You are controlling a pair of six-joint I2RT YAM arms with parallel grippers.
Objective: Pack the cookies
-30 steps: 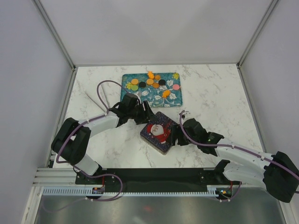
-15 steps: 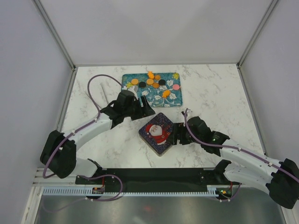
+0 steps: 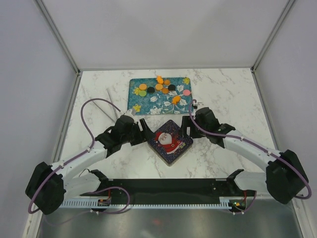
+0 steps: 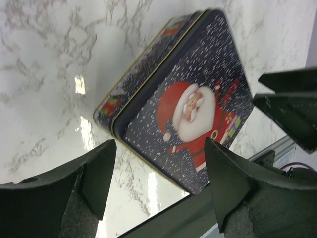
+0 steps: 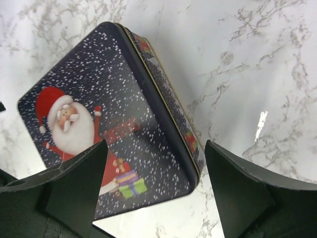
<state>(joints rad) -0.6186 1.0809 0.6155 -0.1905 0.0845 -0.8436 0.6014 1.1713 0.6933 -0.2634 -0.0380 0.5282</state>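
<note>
Closed Santa tin lay between the left gripper and right gripper, both with fingers spread. The cookies sat beyond on a teal floral tray. Opening likely called for pinching the lid's rim, base braced.

A lab test cell; white panel walls, aluminium framing, marble-print tabletop.

A square tin with a Santa picture on its dark, snow-flecked lid lies shut on the white marble table, between the left gripper and the right gripper. Beyond both grippers sits a teal flowered tray. A thin grey rod lies beyond the left gripper, off to its left.
</note>
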